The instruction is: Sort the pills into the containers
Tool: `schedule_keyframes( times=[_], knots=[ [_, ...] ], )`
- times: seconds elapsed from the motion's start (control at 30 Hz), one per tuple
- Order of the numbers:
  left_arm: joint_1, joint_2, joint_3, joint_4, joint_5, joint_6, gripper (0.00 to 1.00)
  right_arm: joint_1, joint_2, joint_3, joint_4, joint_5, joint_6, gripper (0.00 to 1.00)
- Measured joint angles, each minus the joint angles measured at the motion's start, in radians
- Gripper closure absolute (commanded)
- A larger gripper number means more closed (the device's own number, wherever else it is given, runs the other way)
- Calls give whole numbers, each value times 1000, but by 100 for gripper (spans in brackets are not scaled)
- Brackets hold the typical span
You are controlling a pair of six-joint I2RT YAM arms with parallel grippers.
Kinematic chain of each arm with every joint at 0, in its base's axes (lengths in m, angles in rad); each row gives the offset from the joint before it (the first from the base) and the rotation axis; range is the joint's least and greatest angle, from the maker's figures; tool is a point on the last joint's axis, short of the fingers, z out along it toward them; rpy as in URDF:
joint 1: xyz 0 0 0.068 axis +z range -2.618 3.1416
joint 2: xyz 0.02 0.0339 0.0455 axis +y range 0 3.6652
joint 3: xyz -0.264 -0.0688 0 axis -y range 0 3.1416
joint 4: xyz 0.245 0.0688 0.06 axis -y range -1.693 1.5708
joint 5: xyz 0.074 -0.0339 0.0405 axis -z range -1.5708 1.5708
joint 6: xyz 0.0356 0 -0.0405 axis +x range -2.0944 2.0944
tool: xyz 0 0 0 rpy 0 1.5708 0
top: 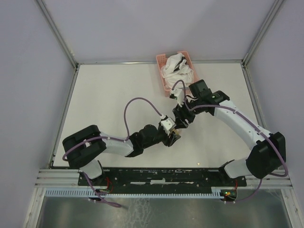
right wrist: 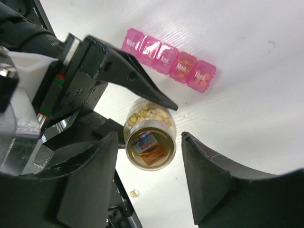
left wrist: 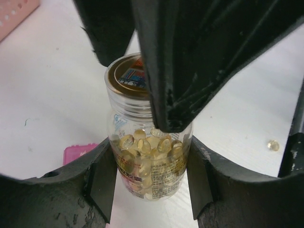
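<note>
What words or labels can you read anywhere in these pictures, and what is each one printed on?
"Wed." on the first lid of the pink pill box
"Sun." on its third lid
"Mon." on its fourth lid
"Tues" on its fifth lid
The second lid's word is too blurred to read.
The print on the jar label and the cap sticker is too blurred to read.

Table (top: 109,104): white, matte — evenly lit.
Walls (top: 28,71): pale lilac-grey panels.
Frame posts (top: 58,33): bare aluminium — at corners.
</note>
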State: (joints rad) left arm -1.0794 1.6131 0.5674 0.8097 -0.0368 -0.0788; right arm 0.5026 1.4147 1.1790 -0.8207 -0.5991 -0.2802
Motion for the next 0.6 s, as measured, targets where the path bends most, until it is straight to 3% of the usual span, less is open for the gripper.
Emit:
schedule_keyframes(
  times=[0.13,0.37,0.47,0.6],
  knots=[
    [0,0,0,40,32,0,91,-38,0,81,-60,-39,-23,24],
    [5,0,0,61,97,0,91,-117,-13,164,-193,-130,-214,24],
    [18,0,-5,69,171,-1,91,-135,-15,168,-282,-173,-416,20],
    [42,-8,-30,108,306,-18,91,-158,-15,182,-478,-225,-797,0]
  ],
)
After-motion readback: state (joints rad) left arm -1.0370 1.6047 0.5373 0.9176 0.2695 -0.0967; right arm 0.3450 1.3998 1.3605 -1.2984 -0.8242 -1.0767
